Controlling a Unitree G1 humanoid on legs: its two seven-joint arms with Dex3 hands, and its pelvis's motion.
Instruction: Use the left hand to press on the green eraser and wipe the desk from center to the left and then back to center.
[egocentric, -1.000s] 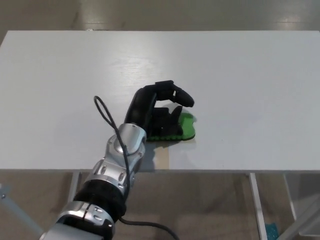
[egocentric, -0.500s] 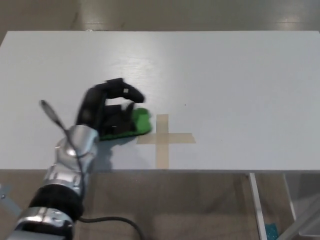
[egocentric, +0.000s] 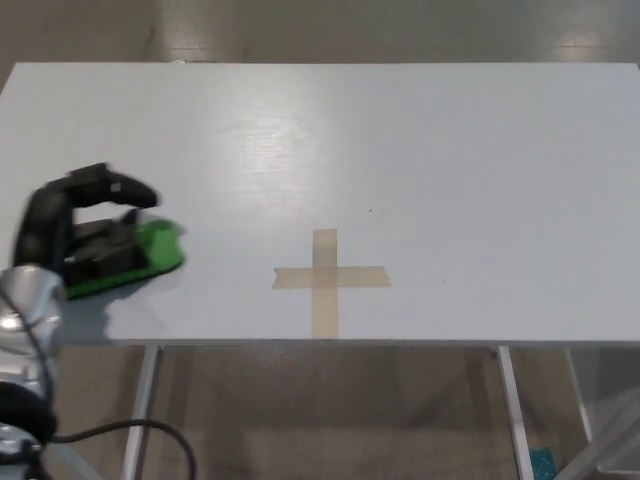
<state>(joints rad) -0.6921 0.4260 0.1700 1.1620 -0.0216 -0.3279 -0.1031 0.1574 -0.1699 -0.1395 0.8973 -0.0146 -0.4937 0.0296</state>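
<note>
A cross of tan tape (egocentric: 330, 277) is stuck flat on the white tabletop, near the front edge, about mid-width. Metal table legs (egocentric: 512, 400) are seen below the front edge. A grey-brown floor (egocentric: 330, 25) is seen beyond the far edge and under the table.

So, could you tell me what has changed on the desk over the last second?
The left hand, pressing on the green eraser, has slid it from the tape cross at the centre out to the desk's left edge, uncovering the cross. The hand stayed on the eraser throughout. The desk and cross have not moved.
</note>
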